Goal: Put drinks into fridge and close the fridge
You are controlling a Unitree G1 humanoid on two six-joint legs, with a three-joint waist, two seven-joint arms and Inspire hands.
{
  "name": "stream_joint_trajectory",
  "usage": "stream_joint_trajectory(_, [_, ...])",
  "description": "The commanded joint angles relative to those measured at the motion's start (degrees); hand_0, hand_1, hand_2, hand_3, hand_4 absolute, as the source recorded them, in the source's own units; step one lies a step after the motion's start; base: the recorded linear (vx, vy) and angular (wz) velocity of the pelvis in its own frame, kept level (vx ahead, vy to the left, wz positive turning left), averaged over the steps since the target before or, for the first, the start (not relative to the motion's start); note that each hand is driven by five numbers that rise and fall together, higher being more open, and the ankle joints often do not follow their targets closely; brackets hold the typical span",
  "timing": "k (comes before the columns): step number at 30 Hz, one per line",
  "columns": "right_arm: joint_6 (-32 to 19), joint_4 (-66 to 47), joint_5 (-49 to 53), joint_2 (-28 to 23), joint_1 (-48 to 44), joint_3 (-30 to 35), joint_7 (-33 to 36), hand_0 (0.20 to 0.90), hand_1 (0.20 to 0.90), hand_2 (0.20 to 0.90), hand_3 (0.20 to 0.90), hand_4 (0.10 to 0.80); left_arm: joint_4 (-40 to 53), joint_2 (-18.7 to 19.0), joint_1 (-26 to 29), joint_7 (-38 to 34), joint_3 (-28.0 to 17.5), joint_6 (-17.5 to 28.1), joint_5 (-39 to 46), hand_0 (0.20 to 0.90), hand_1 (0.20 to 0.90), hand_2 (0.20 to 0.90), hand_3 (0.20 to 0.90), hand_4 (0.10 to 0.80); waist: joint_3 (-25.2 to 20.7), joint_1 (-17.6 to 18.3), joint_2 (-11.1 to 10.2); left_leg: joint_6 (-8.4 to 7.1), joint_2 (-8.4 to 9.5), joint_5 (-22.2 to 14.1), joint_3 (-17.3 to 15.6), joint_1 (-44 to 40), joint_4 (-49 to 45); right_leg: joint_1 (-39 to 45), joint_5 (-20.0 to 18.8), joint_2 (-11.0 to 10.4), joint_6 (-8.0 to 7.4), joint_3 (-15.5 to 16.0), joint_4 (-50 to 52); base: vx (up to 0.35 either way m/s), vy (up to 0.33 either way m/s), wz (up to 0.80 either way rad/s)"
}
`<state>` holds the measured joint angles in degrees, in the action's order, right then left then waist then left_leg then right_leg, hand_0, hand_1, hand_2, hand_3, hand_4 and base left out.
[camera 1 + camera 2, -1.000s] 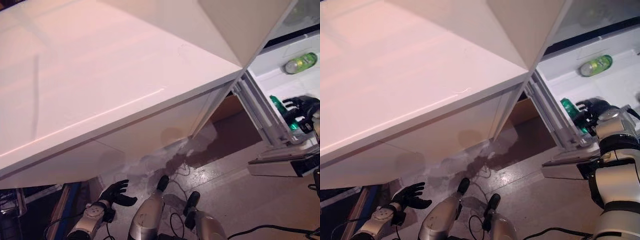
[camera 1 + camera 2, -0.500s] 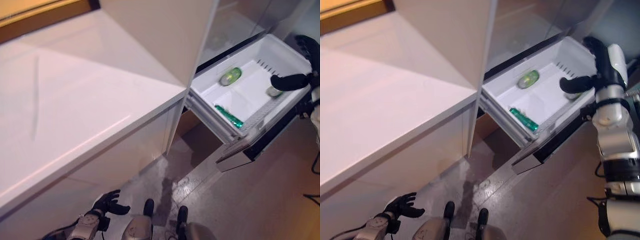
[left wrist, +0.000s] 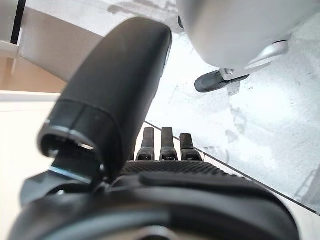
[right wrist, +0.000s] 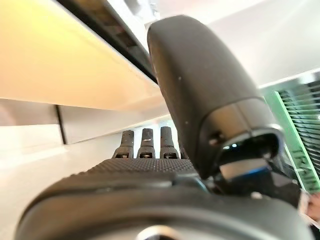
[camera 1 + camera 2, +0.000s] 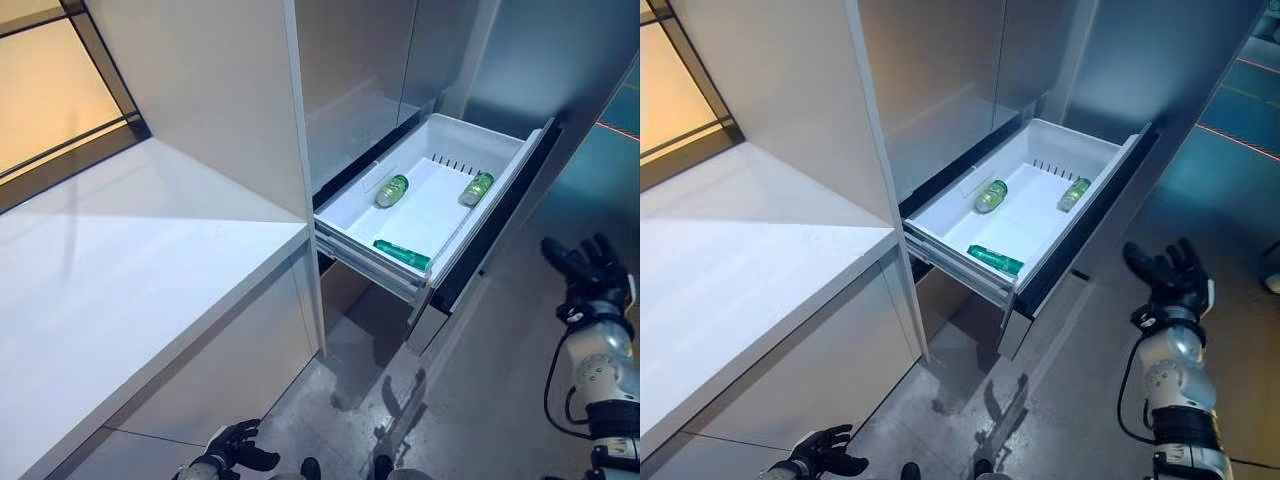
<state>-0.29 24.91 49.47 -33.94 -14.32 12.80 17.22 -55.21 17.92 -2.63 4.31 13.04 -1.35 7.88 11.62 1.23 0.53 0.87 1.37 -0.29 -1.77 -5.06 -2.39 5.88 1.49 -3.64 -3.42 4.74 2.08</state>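
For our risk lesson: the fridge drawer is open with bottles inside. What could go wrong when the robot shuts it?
1. The three bottles lie loose on their sides in the drawer; a hard push may roll them.
2. The right hand is open and clear of the drawer front, so its push might land off-centre and skew it.

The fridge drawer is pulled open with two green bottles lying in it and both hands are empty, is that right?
Not quite: the drawer holds three green bottles, not two. The left eye view shows one near the back left, one near the back right, and one lying by the front wall. The rest holds: the drawer is pulled open, and the right hand and left hand are empty.
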Motion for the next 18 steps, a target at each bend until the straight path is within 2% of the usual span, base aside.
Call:
stream_joint_trajectory(1, [-9.54, -2.86, -1.88, -4.57, -6.85, 1.52, -1.88, 0.9, 0.9, 0.9, 0.9, 0.8, 1.59, 2.74, 1.08, -0.93, 1.91, 0.0, 0.56, 0.9, 0.9, 0.9, 0.9, 0.8, 0.09, -4.03, -1.83, 2.12, 2.04, -12.63, 0.54, 4.98, -14.53, -5.63, 7.95, -0.57, 1.82, 3.57, 14.14, -0.051, 0.01, 0.16])
stream_joint_trajectory(6, [-8.65, -0.18, 0.51, -6.06, -10.13, -1.02, -6.42, 0.9, 0.9, 0.9, 0.9, 0.8, 2.86, 2.85, 1.09, -3.04, 2.16, -0.48, 2.73, 0.9, 0.9, 0.9, 0.9, 0.8, 3.42, -5.78, -1.62, 3.15, 2.79, -13.8, 1.49, 10.23, -20.22, -9.57, 9.29, -1.61, 3.01, 4.8, 19.97, -0.103, 0.04, 0.2])
stream_joint_trajectory(12, [-10.94, 1.02, -2.53, -7.81, -17.2, -5.81, -11.72, 0.9, 0.9, 0.9, 0.9, 0.8, 2.46, 3.34, 0.68, -5.28, 0.13, -0.79, 4.9, 0.9, 0.9, 0.9, 0.9, 0.8, 7.64, -8.08, -1.41, 4.52, 3.74, -15.72, 1.61, 18.07, -29.05, -16.83, 12.32, -2.61, 5.03, 6.08, 30.93, -0.105, 0.079, 0.18])
stream_joint_trajectory(18, [-8.02, 1.45, 4.37, -7.43, -22.79, -8.44, -16.75, 0.9, 0.9, 0.9, 0.9, 0.8, 1.08, 2.63, -1.14, -5.74, -1.24, 0.31, 6.05, 0.9, 0.9, 0.9, 0.9, 0.8, 8.21, -9.67, -0.84, 4.76, 4.77, -16.77, 2.37, 20.98, -32.9, -19.6, 13.78, -3.11, 5.88, 6.09, 35.28, 0.037, 0.096, 0.04])
